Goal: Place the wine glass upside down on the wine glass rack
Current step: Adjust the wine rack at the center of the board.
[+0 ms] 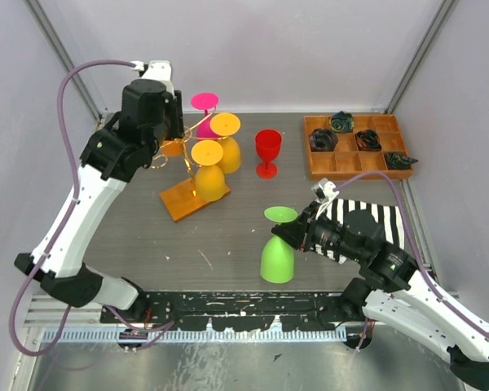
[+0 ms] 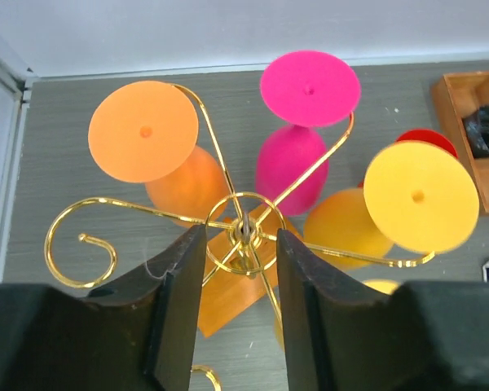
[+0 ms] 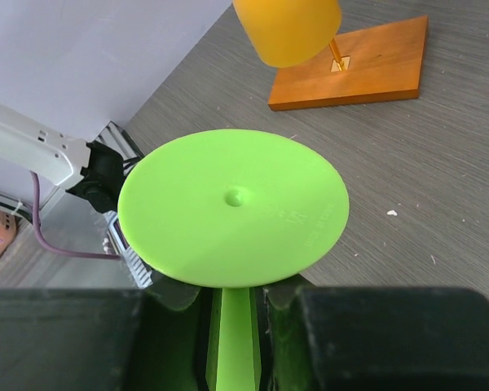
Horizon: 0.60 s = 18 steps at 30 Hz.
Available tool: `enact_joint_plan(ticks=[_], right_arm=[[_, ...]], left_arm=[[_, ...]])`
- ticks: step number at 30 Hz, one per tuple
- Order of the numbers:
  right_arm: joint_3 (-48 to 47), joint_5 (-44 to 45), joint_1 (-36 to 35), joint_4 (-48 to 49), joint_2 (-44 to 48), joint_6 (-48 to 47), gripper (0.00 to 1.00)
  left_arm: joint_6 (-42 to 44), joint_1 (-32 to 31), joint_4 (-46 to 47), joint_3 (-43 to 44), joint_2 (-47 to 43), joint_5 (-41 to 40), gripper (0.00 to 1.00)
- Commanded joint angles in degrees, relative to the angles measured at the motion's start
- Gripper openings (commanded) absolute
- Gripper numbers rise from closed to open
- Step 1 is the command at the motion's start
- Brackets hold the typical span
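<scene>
Right fingers (image 3: 375, 342) pinching stem of green wine glass (image 3: 232, 208), inverted, foot up, at 5 o'clock from wine glass rack (image 1: 179, 202). Left fingers (image 2: 175, 309) spread, straddling rack hub, gripping nothing. Step: glass grasped, transfer to rack pending. Next: reach empty scroll arm (image 2: 73, 244), hub's 9 o'clock in left wrist view; slide stem in.

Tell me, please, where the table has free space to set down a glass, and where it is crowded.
Free: the table's front-left part, bordered by the wine glass rack, the green wine glass and the near edge. Crowded: around the rack, where glasses hang, and the right side, with wooden tray, striped cloth and right arm.
</scene>
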<state>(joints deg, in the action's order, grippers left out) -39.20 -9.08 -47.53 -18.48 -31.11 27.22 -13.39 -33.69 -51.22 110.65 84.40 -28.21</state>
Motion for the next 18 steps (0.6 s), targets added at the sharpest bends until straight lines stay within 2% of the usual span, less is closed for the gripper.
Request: enact_joint_plan(ticks=[1, 7, 12, 15, 18], right_arm=[[-0.72, 2.06, -0.02, 2.71, 0.13, -0.99, 0.01], [0.51, 6.21, -0.03, 6.06, 1.50, -4.04, 0.01], [-0.66, 7.01, -0.03, 7.94, 0.68, -7.20, 0.01], [-3.06, 3.81, -0.05, 7.50, -3.36, -9.46, 0.01], [-2.67, -2.53, -0.09, 12.19, -7.02, -10.38, 0.01]], left_arm=[[7.58, -0.15, 9.66, -7.20, -7.32, 6.29, 0.50], [13.35, -0.19, 17.23, -18.93, -18.57, 17.89, 0.62], [15.85, -0.15, 22.28, -29.15, -27.90, 21.15, 0.71], [17.51, -0.15, 22.21, -31.88, -31.40, 21.62, 0.74], [18.51, -0.15, 20.09, -32.37, -33.08, 20.72, 0.76]])
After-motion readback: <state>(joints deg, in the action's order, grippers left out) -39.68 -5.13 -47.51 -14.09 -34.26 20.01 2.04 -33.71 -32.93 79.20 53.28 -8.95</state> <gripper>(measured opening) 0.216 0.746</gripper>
